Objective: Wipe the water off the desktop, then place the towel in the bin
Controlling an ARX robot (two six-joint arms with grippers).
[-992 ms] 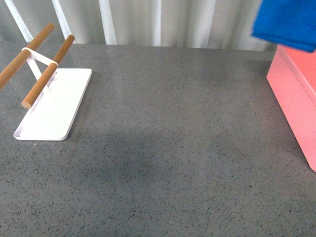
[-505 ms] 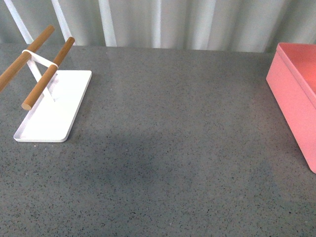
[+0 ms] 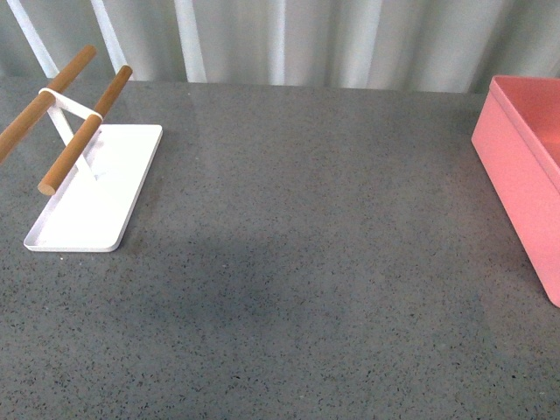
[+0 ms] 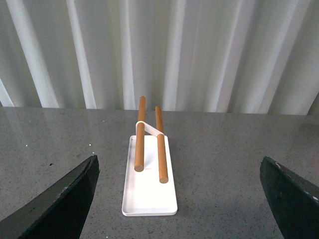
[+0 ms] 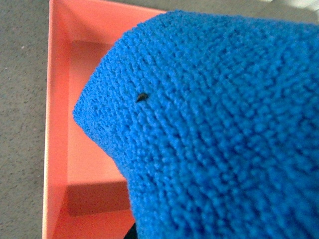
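While the towel (image 5: 214, 124) hangs over the open bin (image 5: 60, 149), whose visible floor is bare pink, the right gripper is hidden behind it: grip untellable. Left gripper (image 4: 179, 160) stands spread. Far from the bin, a tray (image 3: 96, 210) bears two rods (image 3: 83, 131).

Light is diffuse and even. A broad soft shadow lies across the tabletop (image 3: 236, 297). The towel (image 5: 224, 124), close to the lens, appears slightly soft.
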